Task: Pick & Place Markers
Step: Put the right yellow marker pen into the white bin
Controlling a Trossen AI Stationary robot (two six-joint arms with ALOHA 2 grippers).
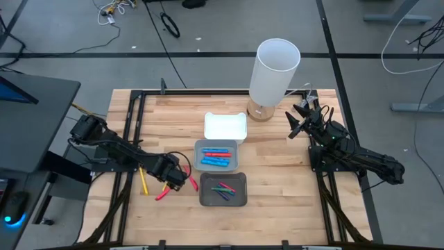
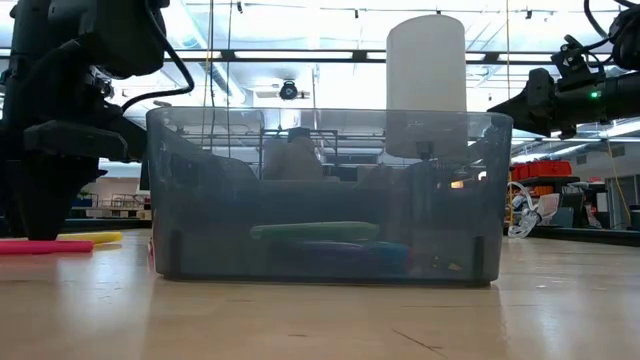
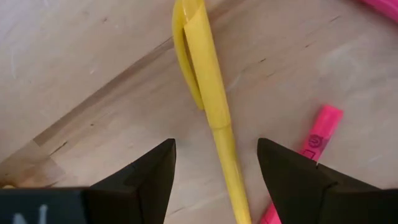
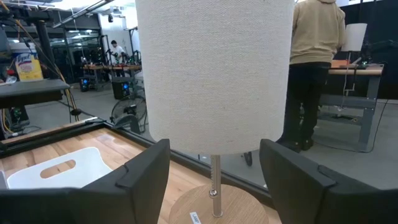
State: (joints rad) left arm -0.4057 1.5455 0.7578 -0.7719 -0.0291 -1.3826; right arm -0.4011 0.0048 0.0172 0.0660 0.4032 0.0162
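Observation:
A yellow marker (image 3: 214,93) lies flat on the wooden table, and my left gripper (image 3: 216,144) hangs over it, pointing down. The gripper is open, one finger on each side of the marker, touching nothing. A pink marker (image 3: 318,134) lies beside one finger. In the high view the left gripper (image 1: 172,175) is left of the trays, with a yellow marker (image 1: 143,180) and a red marker (image 1: 165,194) on the table beside it. My right gripper (image 1: 297,119) waits open at the far right, held level.
A white tray (image 1: 225,126), a grey tray (image 1: 200,157) with blue and red markers, and a dark tray (image 1: 205,198) with green, purple and red markers stand in a row at the table's middle. A white lamp (image 1: 274,73) stands at the far edge, in front of the right gripper.

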